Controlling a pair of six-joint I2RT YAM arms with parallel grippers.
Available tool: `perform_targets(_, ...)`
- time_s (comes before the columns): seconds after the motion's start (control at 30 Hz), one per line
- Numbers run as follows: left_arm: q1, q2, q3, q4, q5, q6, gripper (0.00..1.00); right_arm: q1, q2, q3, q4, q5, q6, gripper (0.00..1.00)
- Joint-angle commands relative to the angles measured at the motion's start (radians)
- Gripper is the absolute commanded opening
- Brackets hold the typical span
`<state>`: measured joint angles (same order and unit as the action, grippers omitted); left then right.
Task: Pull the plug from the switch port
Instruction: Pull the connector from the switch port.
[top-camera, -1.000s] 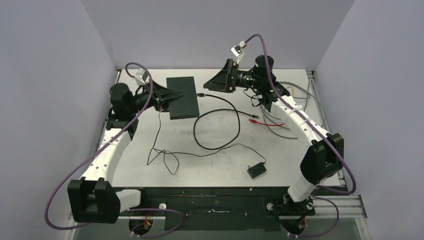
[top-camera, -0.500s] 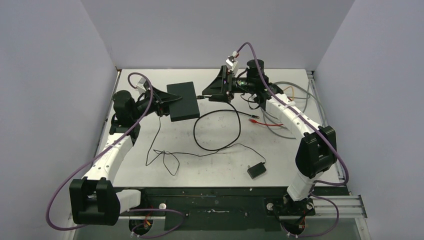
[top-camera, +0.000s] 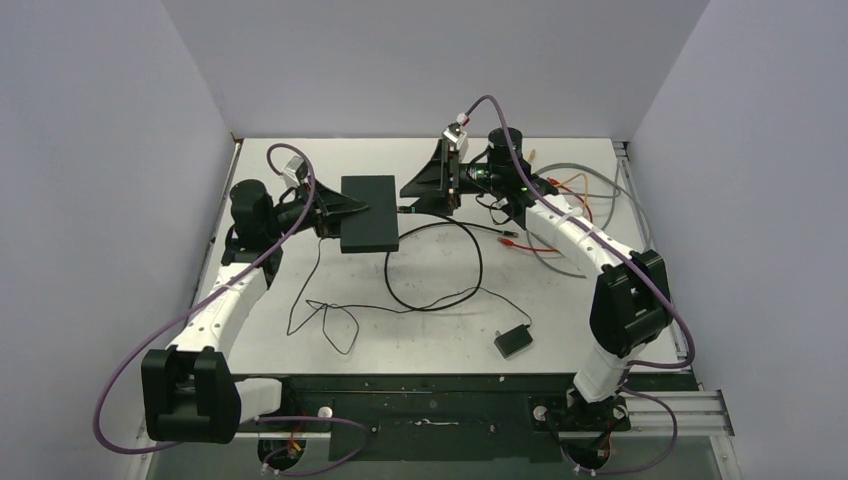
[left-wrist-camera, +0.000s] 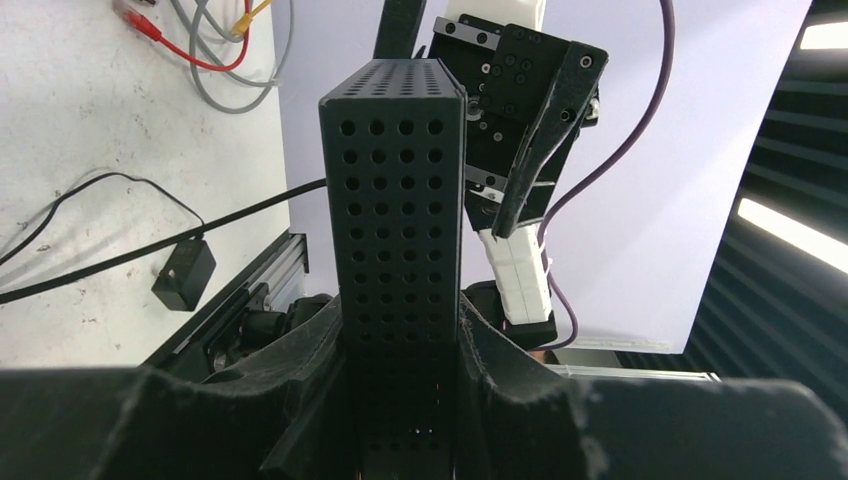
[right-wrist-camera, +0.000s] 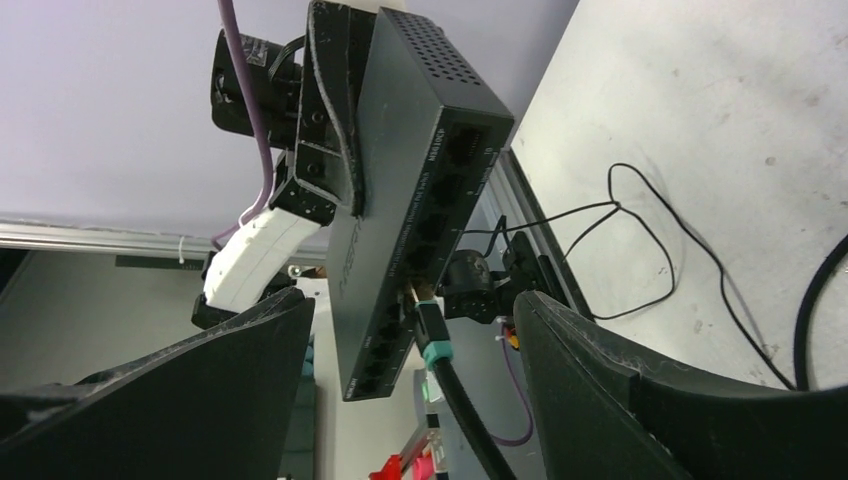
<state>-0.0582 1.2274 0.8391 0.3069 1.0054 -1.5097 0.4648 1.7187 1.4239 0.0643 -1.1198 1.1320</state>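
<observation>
The switch (top-camera: 368, 213) is over the far middle part of the table (top-camera: 430, 340), a little to the left. The fingers (left-wrist-camera: 500, 370) of my left gripper (left-wrist-camera: 400, 350) are closed on its left end and press on both flat faces. From the wrist views it looks raised off the surface, but I cannot say this for sure. Its row of sockets faces right. The plug (right-wrist-camera: 428, 325) sits in one of them and is not yet pulled. Its black cable (top-camera: 470, 270) runs down into a wide loop on the table.

In the last second two things have changed. My left arm has brought the switch a bit nearer and turned it slightly, and the socket side still looks at my other arm. My right gripper (top-camera: 415, 190) has come down and left from the far side, and it is now just beside that edge. In the right wrist view its fingers (right-wrist-camera: 600, 370) are spread wide, one on each side of the plug, touching nothing.

This means, I think, that the holding part is done and only the grasp remains — move in a little, close on the plug body and not on the cable, then pull straight away from the socket while the left side stays firm.

Farther out, the small adapter block (top-camera: 512, 341) lies near the front right, and the red and grey cables (top-camera: 540, 245) lie at the right.
</observation>
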Motion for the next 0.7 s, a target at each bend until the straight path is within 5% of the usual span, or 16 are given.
perform_targets(0.0, -0.003, -0.008, 0.060, 0.061, 0.032, 0.019, 0.00, 0.020, -0.008, -0.002, 0.083, -0.036, 0.056, 0.73)
perform_targets(0.53, -0.003, 0.006, 0.075, 0.081, 0.026, 0.013, 0.00, 0.033, 0.001, -0.054, 0.179, -0.059, 0.127, 0.40)
perform_targets(0.67, -0.003, 0.007, 0.076, 0.095, 0.027, 0.008, 0.00, 0.035, 0.003, -0.067, 0.185, -0.054, 0.130, 0.41)
